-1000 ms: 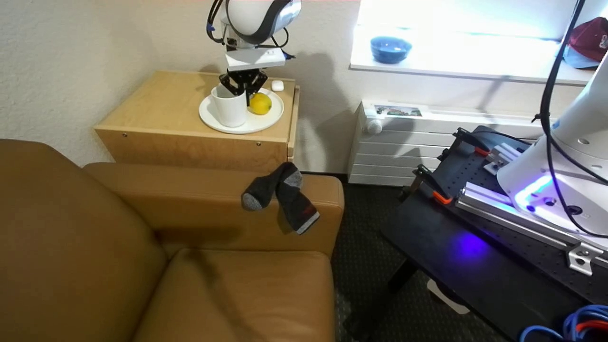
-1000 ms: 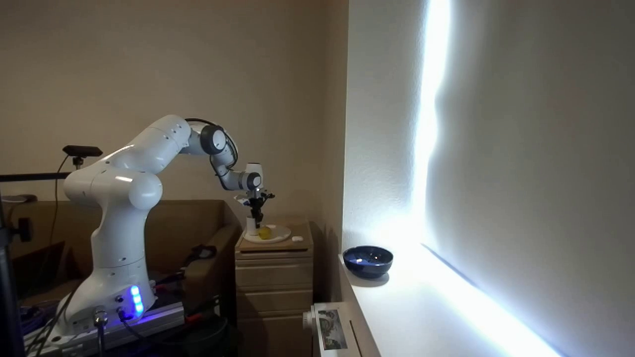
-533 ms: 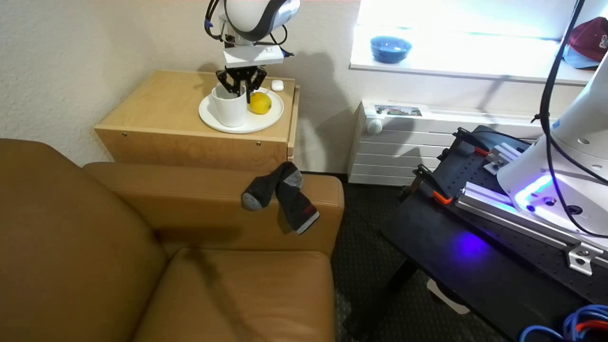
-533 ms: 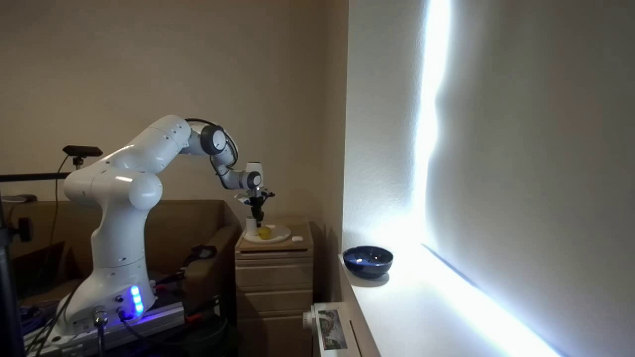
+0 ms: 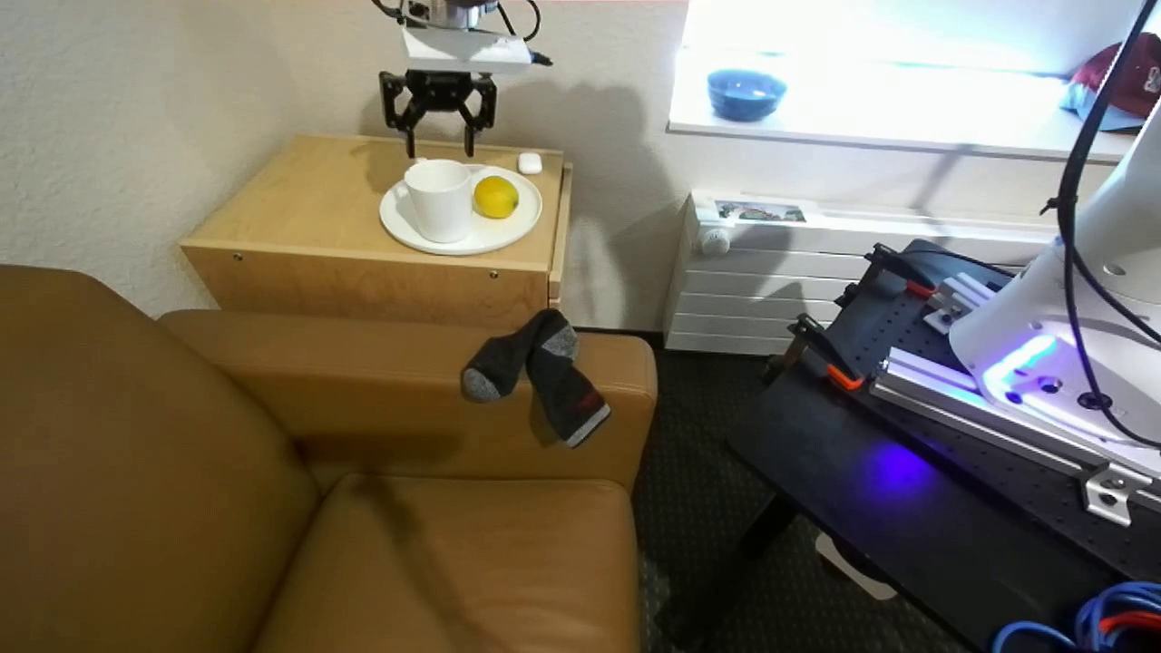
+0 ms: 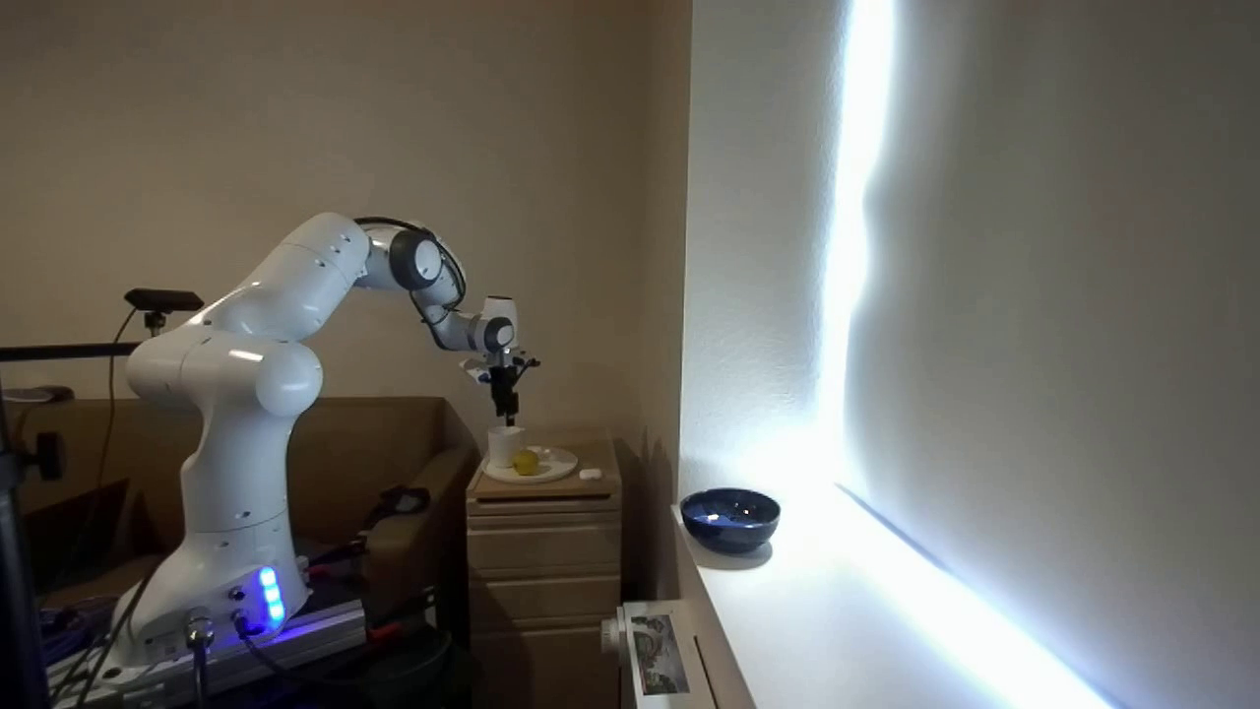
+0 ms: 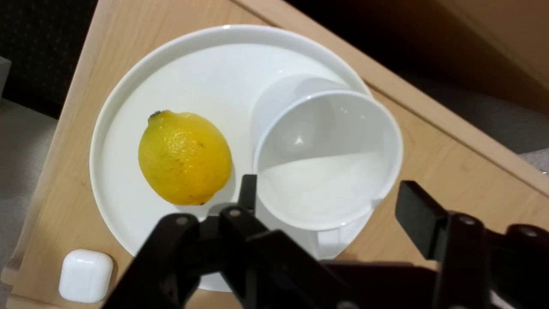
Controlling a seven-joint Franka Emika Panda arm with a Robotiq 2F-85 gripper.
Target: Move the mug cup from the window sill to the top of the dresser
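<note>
The white mug cup (image 5: 442, 207) stands upright on a round white plate (image 5: 494, 239), which lies on the dresser (image 5: 290, 199). A lemon (image 7: 184, 159) shares the plate beside it. Just above the mug's rim hangs my gripper (image 5: 440, 150), its fingers spread with nothing held between them. Seen from the wrist, the mug cup (image 7: 300, 124) lies below and between the parted fingers, handle towards the gripper. An exterior view also shows the mug cup (image 6: 503, 450) on the plate under the raised gripper (image 6: 507, 418). The window sill (image 6: 837, 601) bears a blue bowl (image 6: 730, 520).
A small white case (image 7: 85, 275) sits on the dresser near the plate. The brown sofa (image 5: 408, 363) adjoins the dresser, with dark socks (image 5: 567, 390) over its arm. Walls rise behind the dresser. A radiator (image 5: 762, 281) is below the sill, where a red cap (image 5: 1125, 77) also lies.
My gripper has risen from the mug's rim, where its fingers were close together, and has spread them. It has shifted slightly left in an exterior view. The mug has stayed in place.
</note>
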